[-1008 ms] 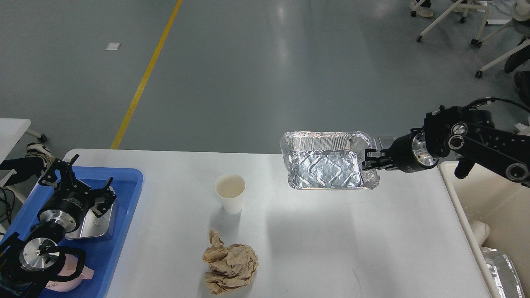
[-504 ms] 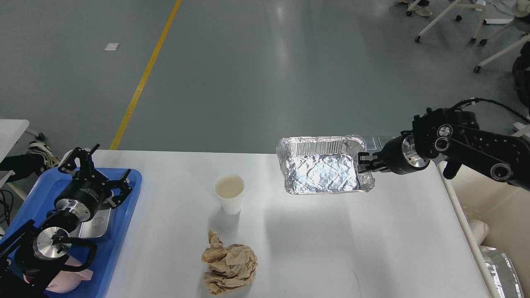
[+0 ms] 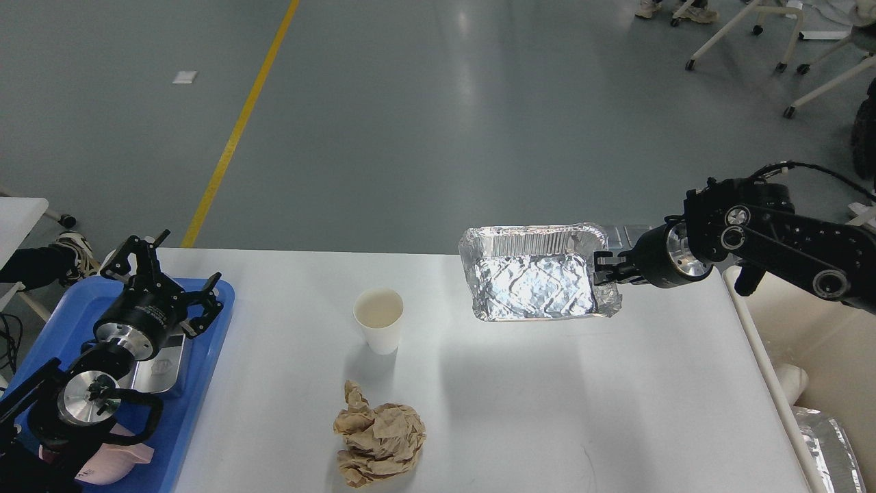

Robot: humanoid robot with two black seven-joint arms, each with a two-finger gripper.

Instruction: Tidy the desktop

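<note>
- While the right arm stays almost where it was half a second ago, the left gripper (image 3: 168, 284) has gone up a little and now sits over the far end of the blue tray (image 3: 212, 356). Its fingers are spread wide apart and hold nothing.
- Under and just behind those open jaws, the blue tray holds a shiny metal dish (image 3: 161, 366) and a pink thing (image 3: 120, 459). The arm hides part of both.
- Off to the right of the left jaws stands a white paper cup (image 3: 378, 329). It is upright and looks empty.
- Nearer to me than the cup lies a ball of crumpled brown paper (image 3: 378, 441).
- All of these sit on the desktop (image 3: 547, 411), the big white table. Its long side runs from left to right across the view, and its short side points away from me.
- Next comes the foil tray (image 3: 537, 281). It has slid a tiny bit to the right since the picture before. Its long side runs left to right and it looks empty.
- Clamped on the right rim of the foil tray is the right gripper (image 3: 603, 268). It holds the foil tray over the far side of the desktop.
- Right of those jaws is a cream bin (image 3: 821, 342). A white thing and some foil lie in it.
</note>
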